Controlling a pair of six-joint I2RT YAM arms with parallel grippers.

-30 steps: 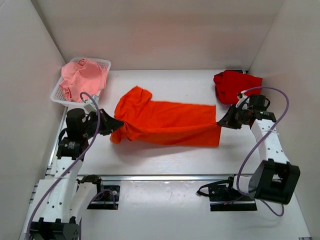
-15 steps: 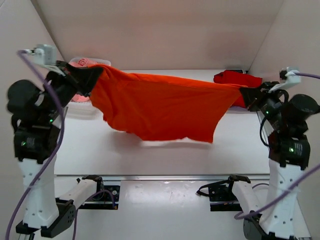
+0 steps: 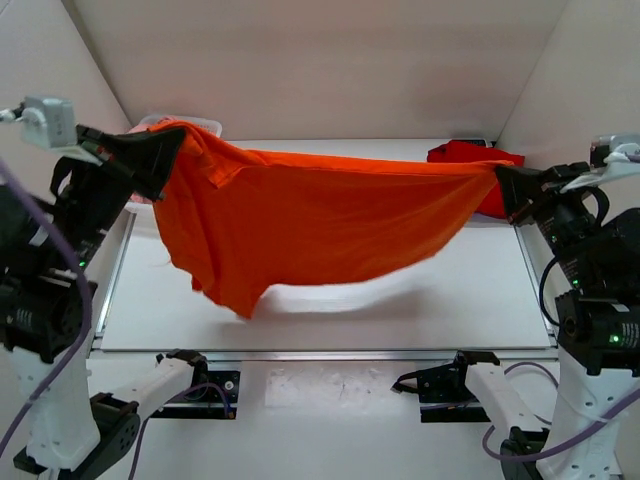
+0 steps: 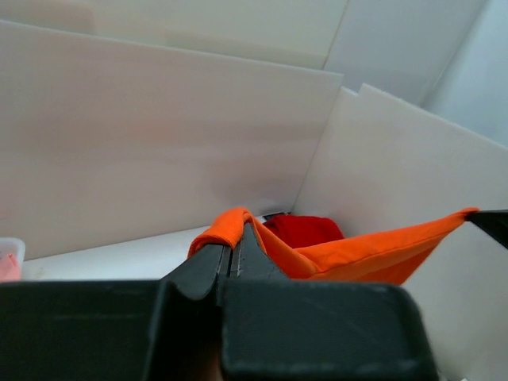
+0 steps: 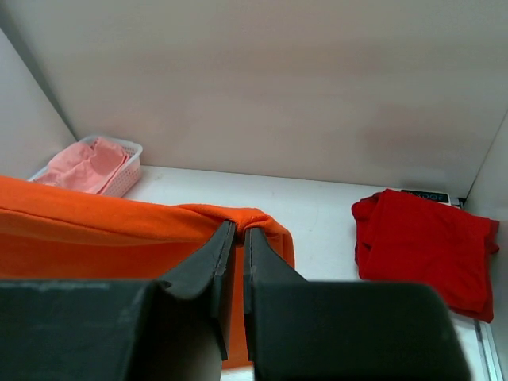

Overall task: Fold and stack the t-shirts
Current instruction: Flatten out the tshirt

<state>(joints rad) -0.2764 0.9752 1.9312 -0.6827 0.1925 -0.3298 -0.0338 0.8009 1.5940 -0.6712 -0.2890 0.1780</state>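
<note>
– Orange is filling the top view: the orange t-shirt (image 3: 310, 215) is hanging in the air, stretched between the two arms and sagging lowest at its left. What is standing around it?

– A white table (image 3: 400, 320) is lying beneath, carrying the cloth's shadow. The red t-shirt (image 3: 470, 152) is sitting in the far right corner, partly behind the stretched cloth. The hanging shirt is covering most of the far left corner, where only a bit of the basket (image 3: 207, 124) rim is showing.

– And the fingers?

– The left gripper (image 3: 172, 148) is pinching the shirt's upper left end, and the right gripper (image 3: 503, 188) is pinching the opposite end. Both are raised well above the table.

– What is the left wrist view adding?

– Its two dark fingers (image 4: 214, 266) are pressing together, with a fold of orange cloth bunching over their tips. The shirt is running off to the right, and the red t-shirt is showing beyond it by the wall.

– And the right wrist view?

– Those fingers (image 5: 262, 254) are standing narrow, clamping an orange fold at their tips, with cloth trailing away to the left. Only here is the basket showing plainly, at the far left with the pink t-shirt (image 5: 83, 164) heaped inside. The red one is lying on the table at the far right, near the wall.
</note>
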